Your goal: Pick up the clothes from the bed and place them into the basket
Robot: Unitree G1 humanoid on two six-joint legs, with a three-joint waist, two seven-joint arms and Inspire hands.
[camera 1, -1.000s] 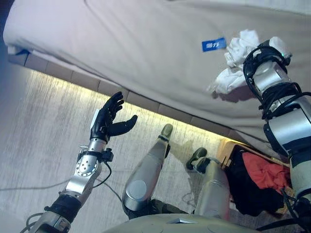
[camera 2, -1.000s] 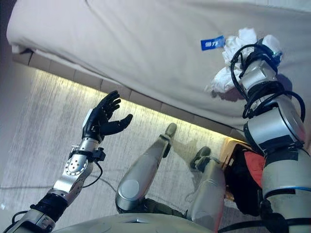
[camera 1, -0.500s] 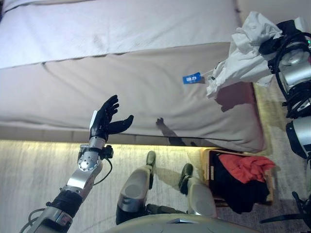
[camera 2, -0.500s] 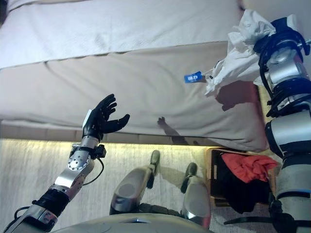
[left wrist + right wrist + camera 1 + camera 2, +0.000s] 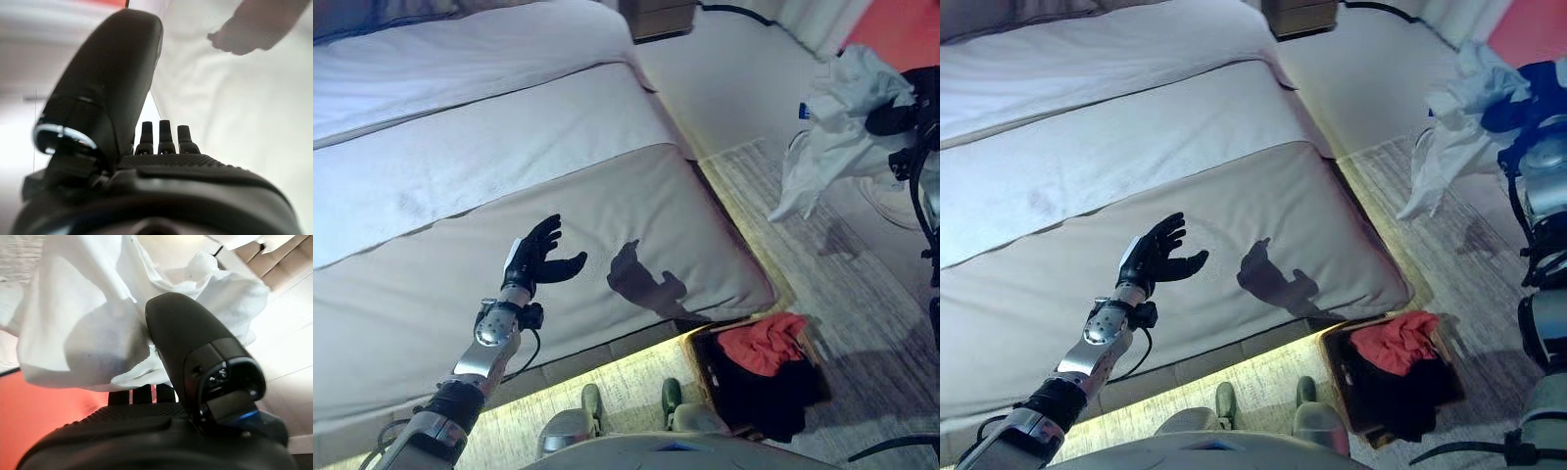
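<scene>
A white garment [image 5: 837, 127] hangs in the air at the far right, above the floor beside the bed, with my right hand [image 5: 899, 116] shut on its upper part. The right wrist view shows the white cloth [image 5: 88, 323] bunched against the thumb [image 5: 195, 352]. The basket [image 5: 759, 377] stands on the floor by the bed's near corner, with a red garment [image 5: 762, 343] on dark clothes inside. My left hand [image 5: 536, 259] is held open over the beige bed [image 5: 636, 206], holding nothing.
The bed fills the left and middle, with a white cover [image 5: 460, 69] farther back. A lit strip runs along the bed's base [image 5: 607, 367]. A nightstand [image 5: 656, 15] stands at the bed's far end. A red surface [image 5: 901, 29] shows at the top right.
The camera has swung right, so the whole scene shifted. The white garment has left the bed and now hangs over the floor in my right hand. The left hand keeps its open pose.
</scene>
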